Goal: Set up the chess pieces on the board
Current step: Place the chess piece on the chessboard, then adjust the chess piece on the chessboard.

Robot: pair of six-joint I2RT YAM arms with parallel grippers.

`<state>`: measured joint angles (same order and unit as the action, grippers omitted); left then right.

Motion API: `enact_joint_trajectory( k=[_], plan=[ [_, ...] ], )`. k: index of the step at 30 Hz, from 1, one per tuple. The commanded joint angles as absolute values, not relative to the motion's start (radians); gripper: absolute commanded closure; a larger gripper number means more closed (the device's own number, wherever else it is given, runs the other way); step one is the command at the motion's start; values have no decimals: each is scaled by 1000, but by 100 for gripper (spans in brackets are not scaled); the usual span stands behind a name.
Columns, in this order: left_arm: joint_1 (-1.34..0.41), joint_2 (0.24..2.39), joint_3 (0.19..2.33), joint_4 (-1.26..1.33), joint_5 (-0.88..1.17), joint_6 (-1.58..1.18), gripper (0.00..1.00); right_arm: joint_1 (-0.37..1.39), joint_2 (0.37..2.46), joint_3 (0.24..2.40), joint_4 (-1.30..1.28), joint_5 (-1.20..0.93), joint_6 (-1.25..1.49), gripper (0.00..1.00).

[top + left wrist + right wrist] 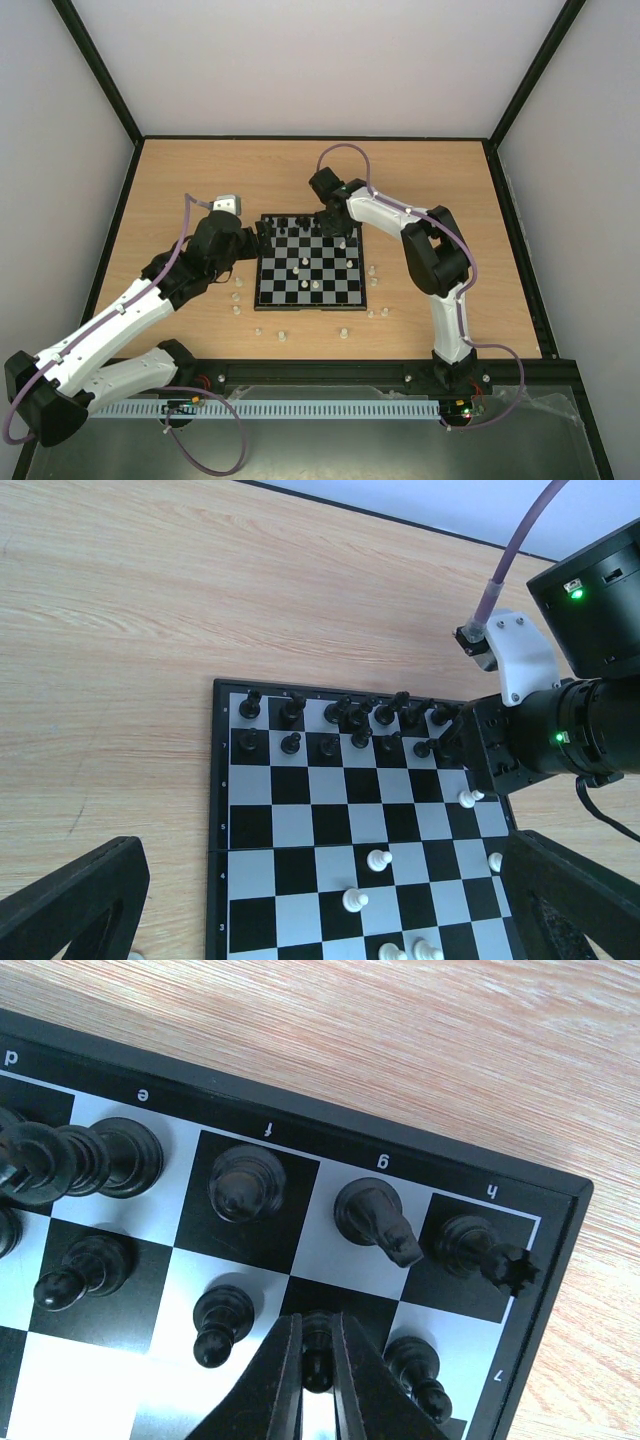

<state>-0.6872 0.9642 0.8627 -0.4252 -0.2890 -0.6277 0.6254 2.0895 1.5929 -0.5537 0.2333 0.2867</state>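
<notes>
Clamped right gripper (316, 1390) jaws on black pawn (317, 1345) on board (150, 1390); held left gripper (320, 905) jaws wide, empty.

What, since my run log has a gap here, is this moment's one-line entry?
right tool: shut on black pawn, g file | left tool: open, at board left edge | white pieces: some off board

One board (275, 285); roughly ten whitish chess pieces (344, 331) off it on the worktop (180, 190); black chess pieces (291, 745) too crowded to count.
</notes>
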Motion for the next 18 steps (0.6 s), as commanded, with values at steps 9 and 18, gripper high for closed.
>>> enact_joint_trajectory(
  k=[9, 18],
  plan=[
    [-693, 967, 862, -421, -295, -613, 1, 618, 2056, 1586, -569, 224, 273, 79],
    [-693, 971, 866, -420, -290, -613, 0, 618, 1980, 1542, -554, 234, 279, 74]
  ],
)
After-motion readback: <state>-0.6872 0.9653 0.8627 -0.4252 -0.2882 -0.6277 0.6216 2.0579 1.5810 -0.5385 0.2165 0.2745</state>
